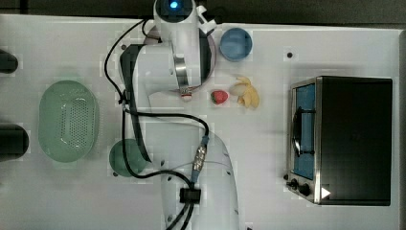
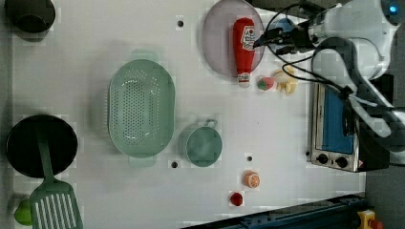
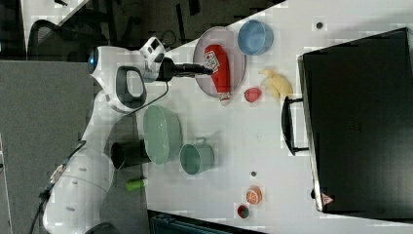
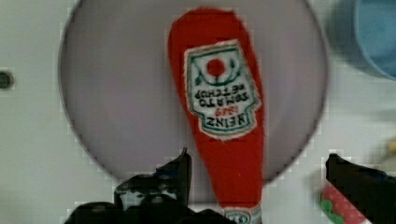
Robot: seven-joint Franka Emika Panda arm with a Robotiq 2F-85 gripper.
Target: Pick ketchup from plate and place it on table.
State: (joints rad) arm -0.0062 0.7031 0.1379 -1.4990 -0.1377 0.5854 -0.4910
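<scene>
— Where's the ketchup (image 4: 219, 116)?

— Lying flat on the plate (image 4: 116, 93), its pale tip poking past the rim onto the counter (image 2: 286, 143), near the strawberry (image 2: 265, 83).

— And your pincer (image 4: 257, 172)?

— Jaws wide apart, holding nothing. I hover above the bottle's neck, one finger on each side.

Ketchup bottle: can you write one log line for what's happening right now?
end effector: open, above the bottle's neck | long red squeeze ketchup bottle: lying on round mauve-grey plate, tip past rim | not gripped
</scene>
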